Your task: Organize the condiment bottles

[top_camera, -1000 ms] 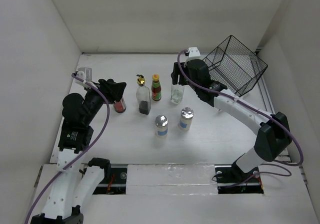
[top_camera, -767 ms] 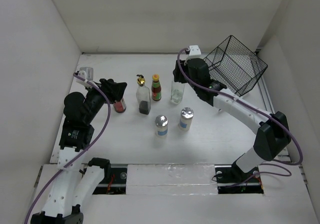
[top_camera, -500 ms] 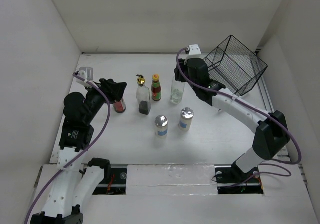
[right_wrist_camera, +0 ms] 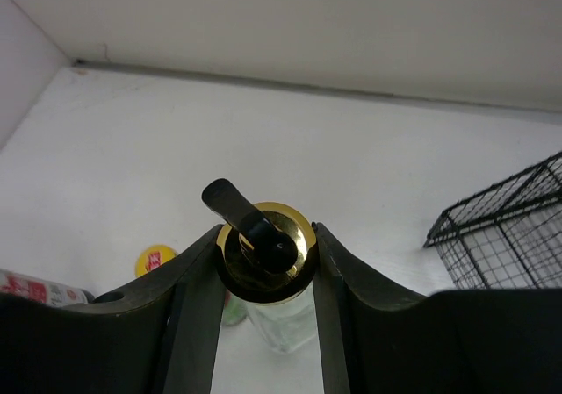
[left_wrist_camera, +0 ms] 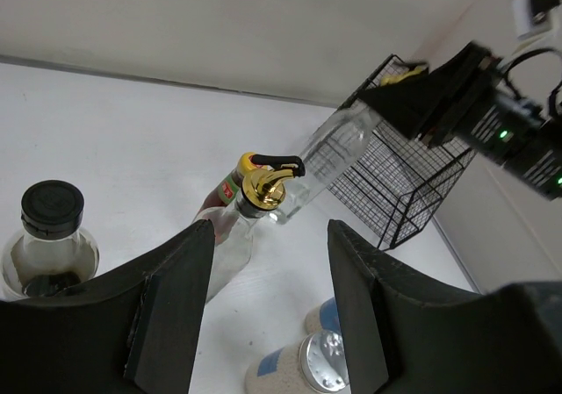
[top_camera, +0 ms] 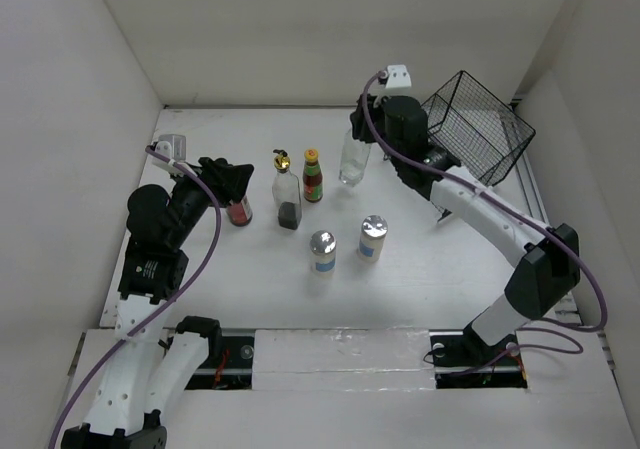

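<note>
My right gripper (top_camera: 361, 135) is shut on the gold top of a clear glass cruet (top_camera: 351, 161) and holds it lifted and tilted above the table; the right wrist view shows the gold spout (right_wrist_camera: 266, 252) clamped between my fingers. The second cruet (top_camera: 287, 195), with dark liquid, and the red-labelled sauce bottle (top_camera: 313, 179) stand side by side to its left. Two silver-topped shakers (top_camera: 322, 252) (top_camera: 372, 238) stand nearer. My left gripper (top_camera: 236, 181) is open and empty just above the jar of red contents (top_camera: 239, 211). In the left wrist view the jar (left_wrist_camera: 48, 236) sits left of my fingers.
A black wire basket (top_camera: 472, 129) lies tipped at the back right, close to the right arm; it also shows in the left wrist view (left_wrist_camera: 395, 183) and the right wrist view (right_wrist_camera: 500, 236). White walls enclose the table on three sides.
My right gripper has raised the clear cruet off the table and carried it a little toward the back, tilting it. The left arm has barely moved.
</note>
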Robot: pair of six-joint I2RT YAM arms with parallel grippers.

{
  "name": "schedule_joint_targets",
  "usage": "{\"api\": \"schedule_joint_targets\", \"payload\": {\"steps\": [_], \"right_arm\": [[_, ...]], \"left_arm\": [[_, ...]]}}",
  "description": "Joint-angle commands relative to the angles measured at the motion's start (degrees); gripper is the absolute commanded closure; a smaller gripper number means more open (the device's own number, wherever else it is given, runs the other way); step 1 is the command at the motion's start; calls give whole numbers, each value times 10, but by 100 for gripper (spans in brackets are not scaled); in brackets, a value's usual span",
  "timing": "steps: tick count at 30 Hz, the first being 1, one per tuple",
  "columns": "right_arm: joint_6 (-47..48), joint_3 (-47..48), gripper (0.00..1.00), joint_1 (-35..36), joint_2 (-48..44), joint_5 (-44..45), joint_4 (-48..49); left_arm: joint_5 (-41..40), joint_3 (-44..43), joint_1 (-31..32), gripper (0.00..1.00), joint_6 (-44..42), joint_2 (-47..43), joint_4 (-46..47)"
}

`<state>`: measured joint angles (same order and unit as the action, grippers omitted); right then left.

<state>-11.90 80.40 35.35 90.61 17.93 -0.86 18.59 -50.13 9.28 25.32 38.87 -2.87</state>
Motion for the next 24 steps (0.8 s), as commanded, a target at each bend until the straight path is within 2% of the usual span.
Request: {"api": "schedule_joint_targets", "payload": {"steps": [1, 7, 15, 22, 24], "right_arm": [[15, 106, 87, -24, -30, 3, 111], [15, 197, 88, -90, -30, -3, 117], [21, 340, 88, -196, 35, 3, 117], [32, 478, 89, -261, 104, 8, 83], [32, 491, 89, -287, 114, 1, 83]], "left_arm": [[5, 3, 2, 50, -9, -3, 25], [5, 3, 2, 50, -9, -3, 25], [10, 3, 2, 50, -9, -3, 25], [10, 8, 2, 50, -9, 8, 30], [15, 8, 2, 50, -9, 13, 30]]}}
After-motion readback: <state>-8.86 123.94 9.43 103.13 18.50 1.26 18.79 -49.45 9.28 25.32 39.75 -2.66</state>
